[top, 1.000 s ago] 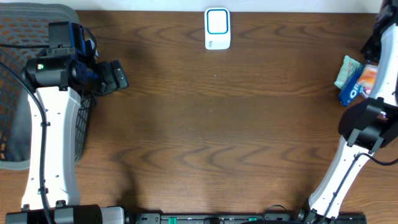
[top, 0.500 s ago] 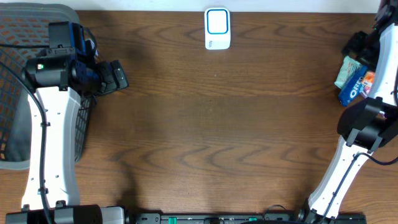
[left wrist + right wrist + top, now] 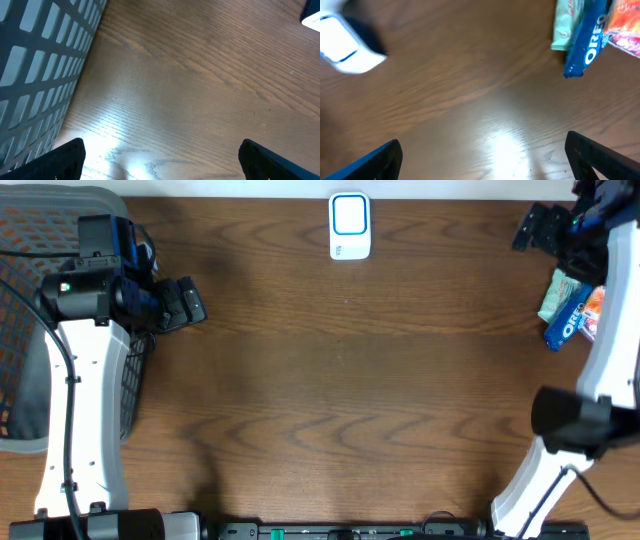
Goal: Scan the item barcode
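Oreo packet (image 3: 587, 42), glossy blue oblong, lies on grained table (image 3: 470, 100); left pincer (image 3: 162, 161) and right pincer (image 3: 485, 160) gape wide.

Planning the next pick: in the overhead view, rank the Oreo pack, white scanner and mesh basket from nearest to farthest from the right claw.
1. Oreo pack, at the right edge, close by the right claw.
2. White scanner, top centre.
3. Mesh basket, far left.
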You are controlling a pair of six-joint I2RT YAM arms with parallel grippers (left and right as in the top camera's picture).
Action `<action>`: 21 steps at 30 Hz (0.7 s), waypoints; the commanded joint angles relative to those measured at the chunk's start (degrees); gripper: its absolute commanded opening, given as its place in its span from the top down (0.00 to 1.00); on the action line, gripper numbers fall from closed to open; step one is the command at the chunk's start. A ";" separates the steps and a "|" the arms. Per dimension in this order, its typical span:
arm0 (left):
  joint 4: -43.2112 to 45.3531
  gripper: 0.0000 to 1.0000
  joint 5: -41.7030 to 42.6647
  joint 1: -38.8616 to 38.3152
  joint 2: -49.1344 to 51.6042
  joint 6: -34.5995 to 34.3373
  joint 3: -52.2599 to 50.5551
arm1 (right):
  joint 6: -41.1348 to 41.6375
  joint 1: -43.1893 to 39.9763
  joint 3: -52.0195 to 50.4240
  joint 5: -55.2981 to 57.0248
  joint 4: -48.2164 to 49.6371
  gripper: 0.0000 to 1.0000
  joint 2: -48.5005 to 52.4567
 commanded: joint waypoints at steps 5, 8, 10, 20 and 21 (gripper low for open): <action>-0.15 0.02 -0.52 0.15 -0.02 0.31 0.09 | -2.58 4.09 -11.15 1.64 0.15 0.01 -14.43; -0.15 0.02 -0.52 0.15 -0.02 0.31 0.07 | -2.56 5.68 -17.77 4.09 1.66 0.01 -19.61; -0.15 0.02 -0.52 0.15 -0.02 0.31 0.07 | -2.56 6.54 -23.47 4.07 3.67 0.01 -23.43; -0.15 0.02 -0.52 0.15 -0.02 0.33 0.07 | -1.84 9.73 -60.98 2.10 24.96 0.01 -48.15; -0.15 0.02 -0.52 0.15 -0.02 0.31 0.09 | -1.86 10.03 -66.45 2.12 27.98 0.01 -52.37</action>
